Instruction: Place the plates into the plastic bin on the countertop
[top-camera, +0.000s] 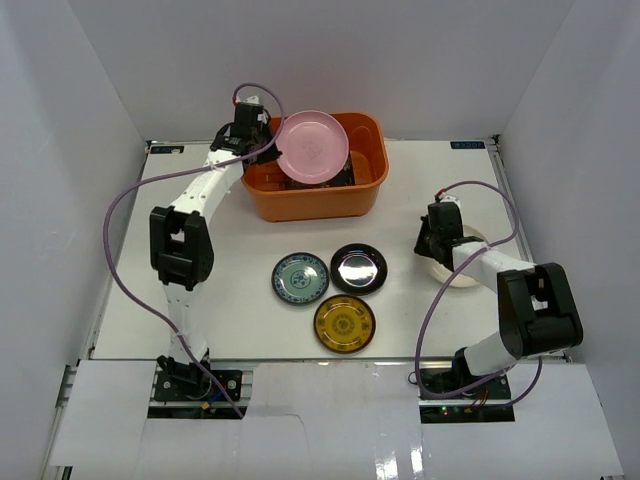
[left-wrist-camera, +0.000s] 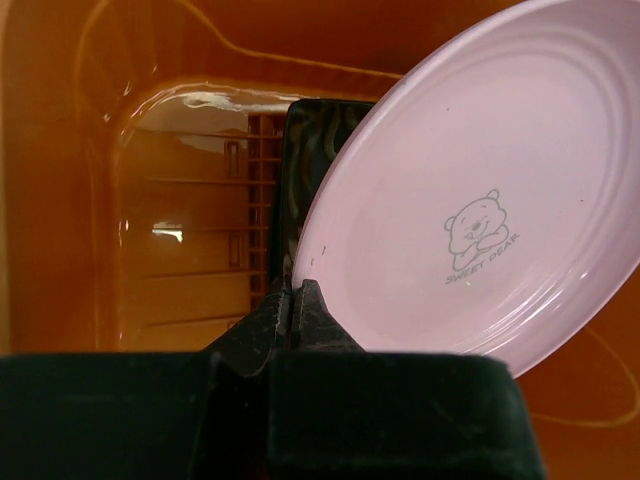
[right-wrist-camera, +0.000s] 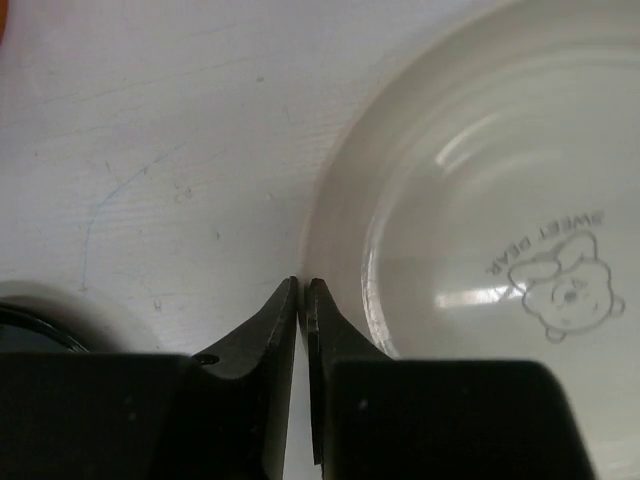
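White countertop (top-camera: 235, 325), orange plastic bin (top-camera: 320, 207) upper centre. The left gripper (left-wrist-camera: 297, 300) clamps the pink plate (left-wrist-camera: 480, 180) by its rim, tilted directly over the bin. At right, the right gripper (right-wrist-camera: 303, 295) is pinched narrow on the cream plate (right-wrist-camera: 480, 170).

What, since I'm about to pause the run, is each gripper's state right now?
Left gripper: closed, holding the pink plate by its rim over the plastic bin.
Right gripper: closed on the cream plate rim, plate on the countertop.
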